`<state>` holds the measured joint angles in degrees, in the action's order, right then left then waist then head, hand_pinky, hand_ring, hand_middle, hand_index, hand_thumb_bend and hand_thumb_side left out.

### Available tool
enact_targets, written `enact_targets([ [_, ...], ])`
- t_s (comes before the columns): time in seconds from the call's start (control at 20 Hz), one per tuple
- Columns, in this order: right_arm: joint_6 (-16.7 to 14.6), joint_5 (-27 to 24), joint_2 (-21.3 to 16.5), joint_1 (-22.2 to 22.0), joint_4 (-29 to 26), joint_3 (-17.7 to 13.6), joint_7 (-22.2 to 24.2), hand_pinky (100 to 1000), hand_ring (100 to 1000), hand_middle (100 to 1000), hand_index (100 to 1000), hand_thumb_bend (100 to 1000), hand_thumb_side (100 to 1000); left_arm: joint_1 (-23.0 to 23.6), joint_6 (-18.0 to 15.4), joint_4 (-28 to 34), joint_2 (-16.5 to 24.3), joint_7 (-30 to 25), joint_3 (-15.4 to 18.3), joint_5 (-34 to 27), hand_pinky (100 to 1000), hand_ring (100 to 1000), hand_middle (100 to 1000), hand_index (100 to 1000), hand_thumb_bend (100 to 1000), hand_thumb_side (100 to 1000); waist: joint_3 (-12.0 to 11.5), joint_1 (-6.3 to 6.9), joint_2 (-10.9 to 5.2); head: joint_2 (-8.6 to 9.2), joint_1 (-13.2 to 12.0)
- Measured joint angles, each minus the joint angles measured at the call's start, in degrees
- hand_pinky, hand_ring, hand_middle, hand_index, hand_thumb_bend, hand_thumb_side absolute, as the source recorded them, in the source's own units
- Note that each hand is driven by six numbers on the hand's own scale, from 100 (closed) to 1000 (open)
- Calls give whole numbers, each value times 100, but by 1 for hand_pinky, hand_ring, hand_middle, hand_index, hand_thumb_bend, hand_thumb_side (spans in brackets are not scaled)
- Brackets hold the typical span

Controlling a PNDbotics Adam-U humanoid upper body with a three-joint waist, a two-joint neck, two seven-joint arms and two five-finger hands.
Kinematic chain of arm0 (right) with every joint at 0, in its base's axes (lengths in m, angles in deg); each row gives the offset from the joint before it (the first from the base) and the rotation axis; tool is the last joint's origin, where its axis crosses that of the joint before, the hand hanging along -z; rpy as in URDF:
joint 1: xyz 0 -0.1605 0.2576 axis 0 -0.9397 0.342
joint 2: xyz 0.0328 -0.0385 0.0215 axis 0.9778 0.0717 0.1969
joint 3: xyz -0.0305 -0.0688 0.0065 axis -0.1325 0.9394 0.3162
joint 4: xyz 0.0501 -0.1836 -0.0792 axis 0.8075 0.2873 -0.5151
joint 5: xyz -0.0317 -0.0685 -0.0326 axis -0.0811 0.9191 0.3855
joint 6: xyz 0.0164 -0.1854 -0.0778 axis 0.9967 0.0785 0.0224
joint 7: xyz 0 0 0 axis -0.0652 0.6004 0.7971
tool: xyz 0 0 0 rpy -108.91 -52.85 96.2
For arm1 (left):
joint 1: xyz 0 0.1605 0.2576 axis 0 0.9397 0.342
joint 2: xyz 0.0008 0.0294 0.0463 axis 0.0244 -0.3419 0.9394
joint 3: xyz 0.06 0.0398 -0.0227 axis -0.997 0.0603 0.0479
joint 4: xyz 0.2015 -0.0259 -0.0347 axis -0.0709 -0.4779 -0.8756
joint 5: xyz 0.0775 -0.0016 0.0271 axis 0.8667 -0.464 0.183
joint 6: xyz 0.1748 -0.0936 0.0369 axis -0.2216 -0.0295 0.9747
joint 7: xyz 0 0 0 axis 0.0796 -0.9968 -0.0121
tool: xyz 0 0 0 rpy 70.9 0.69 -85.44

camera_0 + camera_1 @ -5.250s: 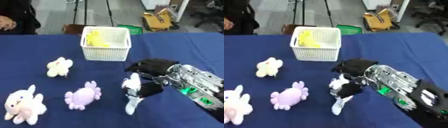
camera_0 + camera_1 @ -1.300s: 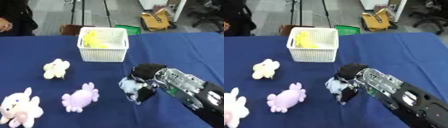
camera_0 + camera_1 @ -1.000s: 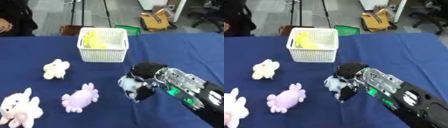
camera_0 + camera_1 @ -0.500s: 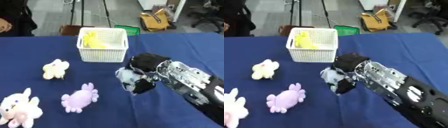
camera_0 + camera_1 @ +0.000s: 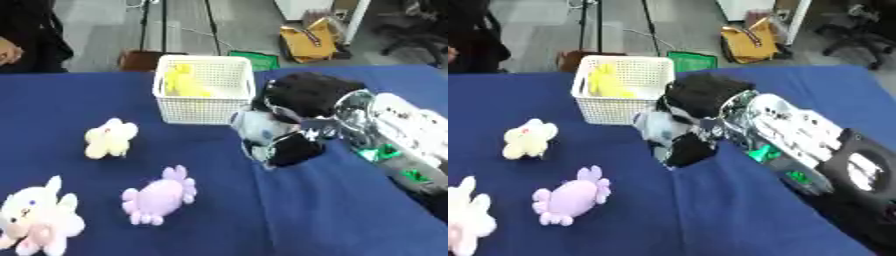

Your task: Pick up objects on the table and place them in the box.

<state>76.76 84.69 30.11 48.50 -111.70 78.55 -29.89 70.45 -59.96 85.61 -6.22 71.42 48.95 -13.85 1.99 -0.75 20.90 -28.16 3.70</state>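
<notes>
My right hand [image 5: 293, 107] sits right of centre in the frame, its black fingers curled around a pale bluish-white plush toy [image 5: 255, 126], which it holds above the blue surface [image 5: 332, 215] just beside the lower right corner of the white box [image 5: 204, 90]. The toy shows at the left of my palm, with my black lower finger beneath it; I cannot tell whether it touches the box wall. My silver and black forearm runs off toward the lower right of the frame. The box, a white lattice basket, stands in the upper middle of the frame and already has a yellow toy [image 5: 184, 82] inside it, leaning against its left wall. Further left, near the middle of the left half, a cream yellow plush [image 5: 109, 138] lies on the surface, well apart from the box. Below it, toward the lower centre-left, lies a lilac plush [image 5: 157, 196] with stubby limbs spread out. In the lower left corner lies a white and pink plush [image 5: 37, 217], partly cut off by the frame edge.
</notes>
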Motion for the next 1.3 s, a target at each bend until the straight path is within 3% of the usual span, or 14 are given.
enact_targets([
  [0.4, 236, -35, -17, 394, -241, -297, 24, 690, 631, 393, 512, 194, 706, 11, 1, 0, 1, 0, -2, 0, 723, 828, 785, 781, 100, 591, -76, -9, -27, -1, 9],
  [0.8, 209, 306, 412, 826, 354, -345, -130, 696, 629, 385, 508, 197, 724, 21, -12, 0, 1, -16, -36, -32, 724, 828, 786, 781, 100, 591, -156, -11, -33, -1, 81],
  [0.95, 169, 497, 661, 1029, 779, -370, -250, 699, 621, 377, 502, 206, 729, 21, -17, 0, 0, -25, -44, -55, 723, 828, 786, 781, 100, 591, -191, -7, -33, -1, 126],
  [1.3, -167, 1064, 1633, 1432, 2558, -548, -1020, 696, 601, 365, 492, 249, 732, 5, -49, 0, -49, -78, -105, -131, 723, 828, 786, 781, 100, 591, -336, 29, -33, 1, 258],
])
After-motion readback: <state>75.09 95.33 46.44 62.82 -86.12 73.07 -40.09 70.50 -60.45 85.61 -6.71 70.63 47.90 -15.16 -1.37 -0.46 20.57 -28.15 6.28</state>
